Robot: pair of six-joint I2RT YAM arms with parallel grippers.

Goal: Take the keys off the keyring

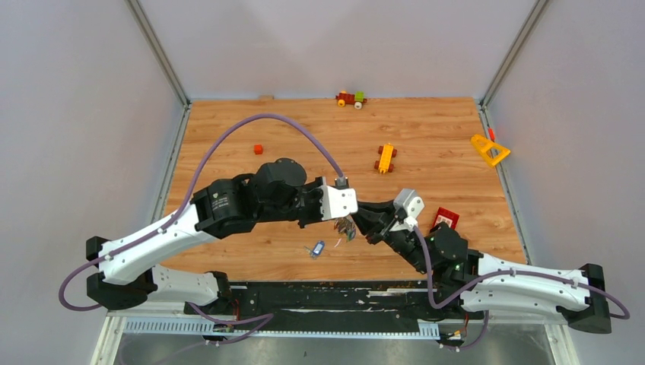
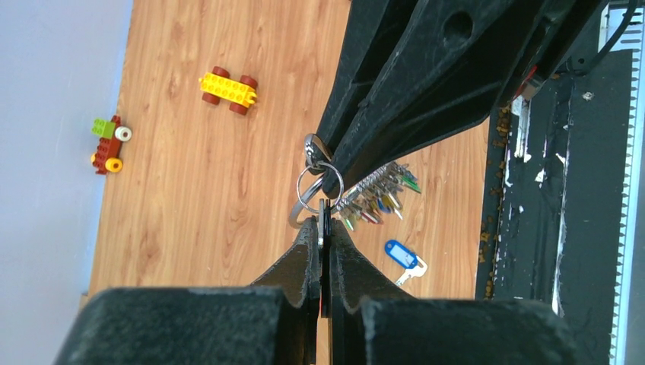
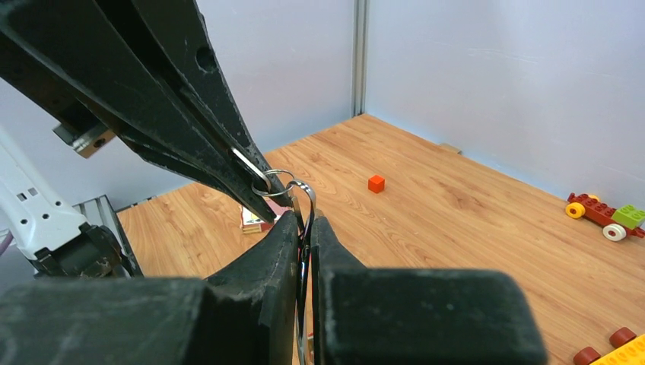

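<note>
Pinched almost flat on the thin wire of the keyring (image 2: 310, 188): left gripper (image 2: 325, 226), no gap between the jaws beyond the metal they hold. Same for the right gripper (image 3: 304, 225), likewise clamped narrow on a silver loop. Meet tip to tip in the air over the near middle of the wooden table (image 1: 426, 129), pointing at each other roughly along its left-to-right line.

Hanging just under those tips, not yet off the wire: the bunch of keys (image 2: 376, 196). From the left wrist, fans out to the right of the fingertips, towards the arm bases, long axis slanting away from the ring like a comb. Touches neither pair of fingers, by the look of it. Only ring wire in both grips, though which linked loop sits in which grip cannot be told.

Neither arm nearer: both already on the ring, the bunch equally close to each. Probably calls for working one key along the wire to a split while the other grip steadies the loop. No split visible.

Counted:
- one keyring, with at least two smaller silver rings linked on it
- one bunch, packed too tightly to number, with green, yellow and red tags showing
- one loose blue-tagged key (image 2: 401, 255) flat on the wood below, so apparently one already off
- one red cube (image 1: 258, 149)
- one brown-and-green wheeled toy (image 1: 351, 99)
- one yellow wheeled toy (image 1: 386, 157)
- one yellow triangular piece (image 1: 481, 143)
- one red flat piece (image 1: 446, 219)
</note>
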